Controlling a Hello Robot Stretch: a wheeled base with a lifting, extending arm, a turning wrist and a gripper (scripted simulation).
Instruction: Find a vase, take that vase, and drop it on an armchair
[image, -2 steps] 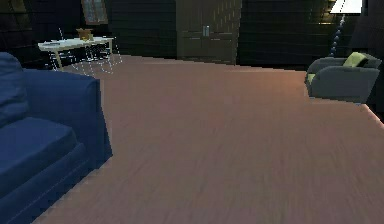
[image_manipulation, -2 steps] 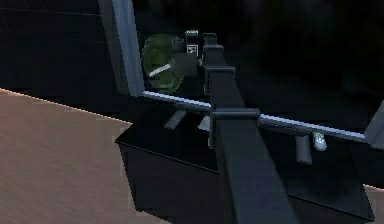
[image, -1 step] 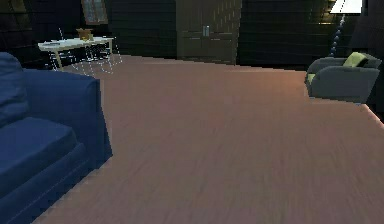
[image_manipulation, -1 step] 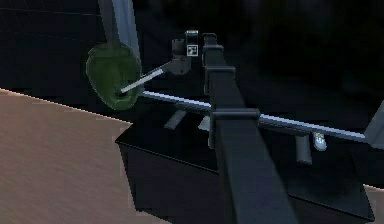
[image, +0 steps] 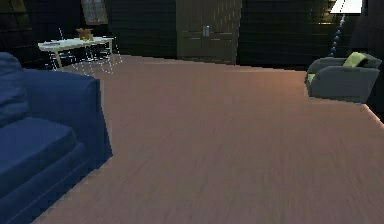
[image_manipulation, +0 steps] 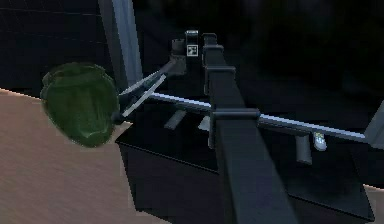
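Two seats stand on the brown floor (image: 210, 140): a big blue one (image: 40, 130) at the forward view's left, a grey armchair (image: 340, 78) far right. A round green vase (image_manipulation: 82, 103) hangs clear of any surface at the fingertips of the gripper (image_manipulation: 120, 106), which holds it.

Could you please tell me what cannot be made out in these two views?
Forward view: things on the white table, too small to name.
Forward view: blue seat, cut off by the left and bottom edges.
Arm side view: dark furniture, partly hidden by the arm.
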